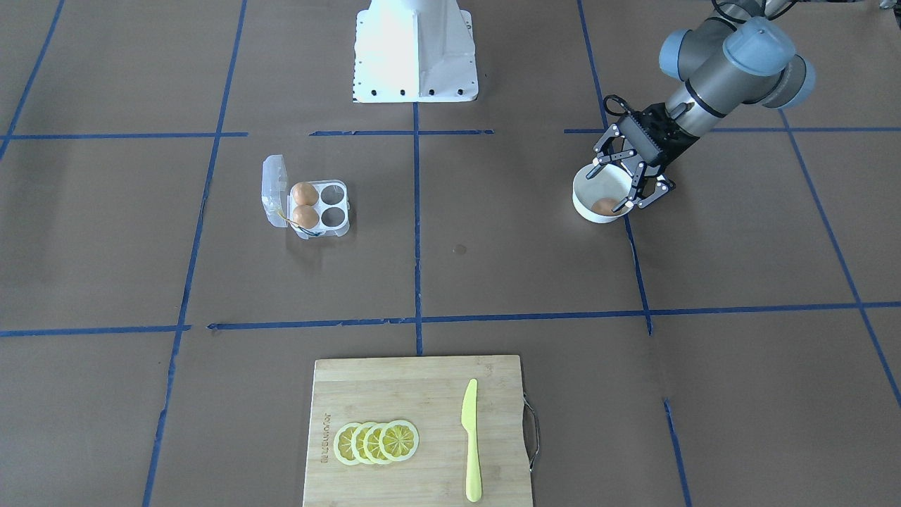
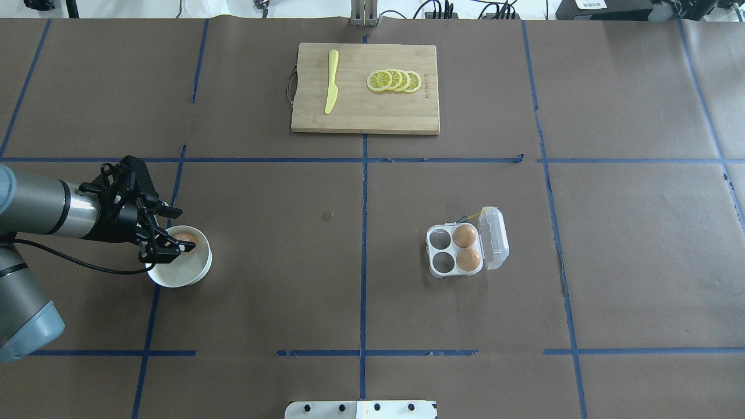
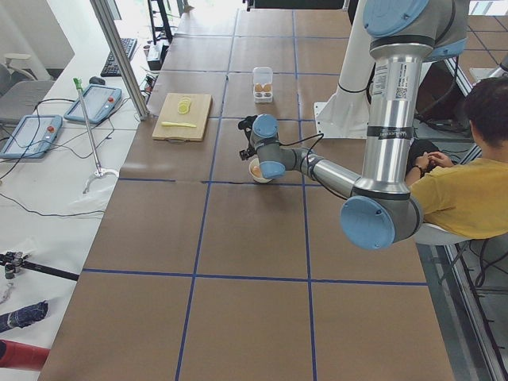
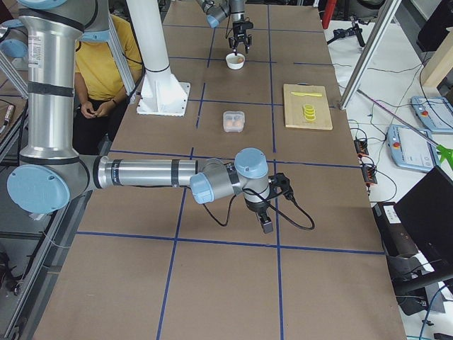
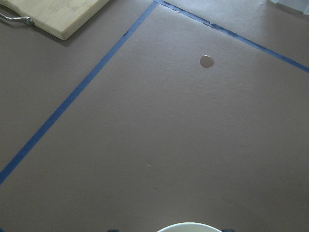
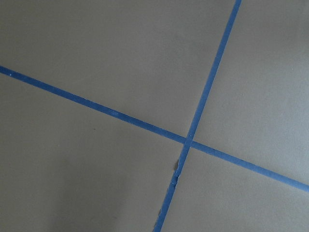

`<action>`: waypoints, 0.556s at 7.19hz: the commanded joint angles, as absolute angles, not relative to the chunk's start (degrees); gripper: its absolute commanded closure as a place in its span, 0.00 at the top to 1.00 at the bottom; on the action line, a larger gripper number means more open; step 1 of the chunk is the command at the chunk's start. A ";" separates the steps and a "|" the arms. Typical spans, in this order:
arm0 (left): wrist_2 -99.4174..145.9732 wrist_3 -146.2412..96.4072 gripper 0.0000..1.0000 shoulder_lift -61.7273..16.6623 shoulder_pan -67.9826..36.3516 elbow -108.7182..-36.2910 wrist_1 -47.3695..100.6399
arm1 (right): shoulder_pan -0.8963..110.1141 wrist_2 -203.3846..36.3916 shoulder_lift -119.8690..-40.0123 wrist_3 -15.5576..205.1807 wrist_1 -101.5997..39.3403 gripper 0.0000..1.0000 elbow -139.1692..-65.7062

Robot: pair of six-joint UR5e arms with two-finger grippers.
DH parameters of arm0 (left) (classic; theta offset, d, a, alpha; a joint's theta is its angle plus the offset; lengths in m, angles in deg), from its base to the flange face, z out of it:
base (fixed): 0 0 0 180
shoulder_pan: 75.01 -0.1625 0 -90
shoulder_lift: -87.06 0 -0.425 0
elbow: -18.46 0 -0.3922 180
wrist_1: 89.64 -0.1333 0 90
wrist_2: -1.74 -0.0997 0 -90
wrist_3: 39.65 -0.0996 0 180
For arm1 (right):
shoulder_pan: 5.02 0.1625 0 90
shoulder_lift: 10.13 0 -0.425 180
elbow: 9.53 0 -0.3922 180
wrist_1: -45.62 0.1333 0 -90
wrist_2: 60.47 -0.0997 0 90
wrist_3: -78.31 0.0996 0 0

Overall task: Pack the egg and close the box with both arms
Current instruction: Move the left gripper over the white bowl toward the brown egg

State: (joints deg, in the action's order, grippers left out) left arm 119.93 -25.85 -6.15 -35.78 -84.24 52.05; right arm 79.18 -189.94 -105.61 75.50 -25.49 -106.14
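Over the bowl, the left tool hangs wide by the egg: pickup step. Next, it likely needs a gentle close, then a carry to the box.

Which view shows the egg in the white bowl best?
Exterior front-facing: looks into the bowl, most of the egg clear beside fingers of the left gripper. Overhead is close, fingers overlapping it more; side views show a tiny bowl; wrist views miss it.

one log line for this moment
left gripper: open, at egg in white bowl | right gripper: away, state unclear | box: lid open, two cells empty
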 commanded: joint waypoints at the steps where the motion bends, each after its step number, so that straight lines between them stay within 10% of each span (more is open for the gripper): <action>1: 119.78 -26.02 0.78 -5.93 -37.73 -83.49 52.04 | 79.18 -189.94 -105.67 75.50 -25.49 1.00 -106.12; 4: 119.87 -28.57 0.75 -5.84 -37.57 -82.79 52.12 | 79.18 -189.94 -105.67 75.50 -25.49 1.00 -106.12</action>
